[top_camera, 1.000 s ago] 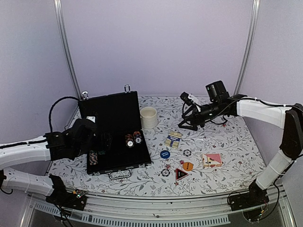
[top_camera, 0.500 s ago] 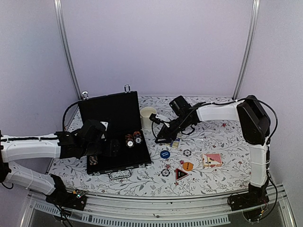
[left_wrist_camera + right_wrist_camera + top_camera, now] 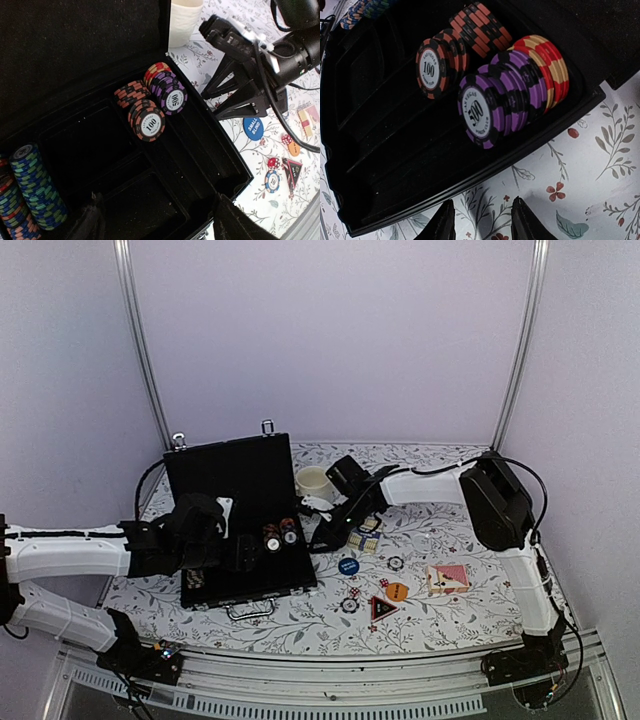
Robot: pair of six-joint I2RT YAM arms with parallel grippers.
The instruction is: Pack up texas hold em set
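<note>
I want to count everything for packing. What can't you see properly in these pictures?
Mug: left wrist view, cut off by the top edge.
Dice: top view, too small to read the dots.
Case, left part: top view, hidden under the left arm.
Leftmost chip stacks: left wrist view, cut off by the left edge.

Pale lavender panels close in the booth: a back wall (image 3: 330,340) and side walls at left (image 3: 60,390) and right (image 3: 600,390). Two slim metal uprights (image 3: 140,340) (image 3: 522,340) rise at the rear corners. The worktop (image 3: 470,540) wears a white cloth printed with leafy sprigs and small red flowers. A ribbed aluminium rail (image 3: 330,685) runs along its near edge under soft, even light.
</note>
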